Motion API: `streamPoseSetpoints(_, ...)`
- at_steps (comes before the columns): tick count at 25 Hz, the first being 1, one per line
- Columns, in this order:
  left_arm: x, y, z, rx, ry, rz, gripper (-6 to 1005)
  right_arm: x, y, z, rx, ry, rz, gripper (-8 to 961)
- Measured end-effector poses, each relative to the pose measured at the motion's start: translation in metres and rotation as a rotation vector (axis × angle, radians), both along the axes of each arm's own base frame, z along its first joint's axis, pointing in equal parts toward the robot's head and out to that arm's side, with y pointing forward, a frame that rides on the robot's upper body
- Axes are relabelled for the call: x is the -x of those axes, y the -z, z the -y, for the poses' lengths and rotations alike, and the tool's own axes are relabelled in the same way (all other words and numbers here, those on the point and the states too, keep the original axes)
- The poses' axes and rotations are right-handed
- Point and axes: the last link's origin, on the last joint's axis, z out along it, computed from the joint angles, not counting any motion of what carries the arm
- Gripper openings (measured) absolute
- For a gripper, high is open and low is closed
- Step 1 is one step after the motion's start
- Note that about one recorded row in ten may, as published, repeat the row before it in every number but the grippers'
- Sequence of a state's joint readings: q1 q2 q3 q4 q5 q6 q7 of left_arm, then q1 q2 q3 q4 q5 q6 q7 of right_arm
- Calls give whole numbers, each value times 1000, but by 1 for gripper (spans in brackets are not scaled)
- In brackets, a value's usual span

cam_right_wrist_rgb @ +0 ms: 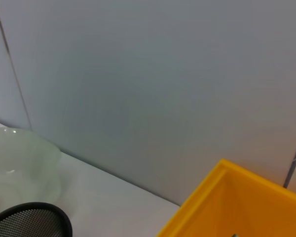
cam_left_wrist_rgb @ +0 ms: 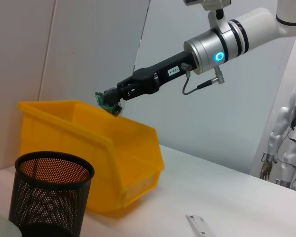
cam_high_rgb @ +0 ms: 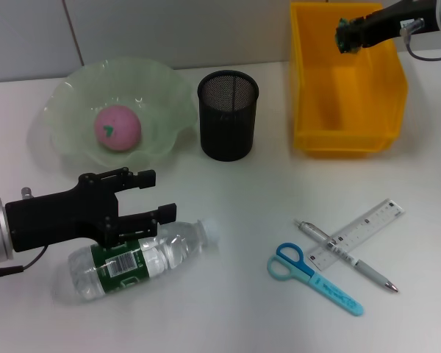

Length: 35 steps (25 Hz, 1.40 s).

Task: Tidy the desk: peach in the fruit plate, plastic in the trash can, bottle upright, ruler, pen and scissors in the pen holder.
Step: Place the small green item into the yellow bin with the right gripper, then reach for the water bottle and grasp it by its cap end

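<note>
The bottle [cam_high_rgb: 136,259] lies on its side on the table [cam_high_rgb: 235,206], near the front left. The left gripper [cam_high_rgb: 162,195] hangs just above it, jaws spread wide and holding nothing. The peach [cam_high_rgb: 117,127] sits in the fruit plate [cam_high_rgb: 162,95]. The pen [cam_high_rgb: 345,256], ruler [cam_high_rgb: 360,232] and scissors [cam_high_rgb: 312,278] lie together, front right. The right gripper [cam_high_rgb: 345,37] hovers over the trash can [cam_high_rgb: 349,140], pinching a small green scrap [cam_left_wrist_rgb: 104,100]. The pen holder [cam_high_rgb: 228,115] stands between plate and can.

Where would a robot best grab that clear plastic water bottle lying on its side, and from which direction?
Probably from above, across the round middle at the green label of the clear plastic water bottle. It lies flat on the white desk, so only its sides are open; the left tool is above it.
</note>
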<state>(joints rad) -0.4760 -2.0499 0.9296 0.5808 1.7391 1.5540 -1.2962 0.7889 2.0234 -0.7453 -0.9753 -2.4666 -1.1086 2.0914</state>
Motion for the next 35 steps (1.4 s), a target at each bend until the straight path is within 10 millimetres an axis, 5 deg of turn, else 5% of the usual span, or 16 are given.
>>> streamPoseSetpoints(10, 1, 0, 0, -1, -1, -3, 756, -7, 5, -1, -3, 23, -7, 234)
streamPoseSetpoints(21, 1, 0, 1, 0, 0, 0, 755, -7, 5, -3, -23, 37, -18, 367)
streamPoseSetpoints(24, 1, 0, 1, 1, 0, 0, 755, -7, 5, -3, -23, 37, -19, 603)
streamPoseSetpoints(30, 1, 0, 1, 2, 2, -2, 755, -7, 5, -3, -30, 39, -32, 724)
streamPoseSetpoints(35, 1, 1, 1, 3, 3, -3, 755, -5, 4, -3, -36, 40, -51, 724)
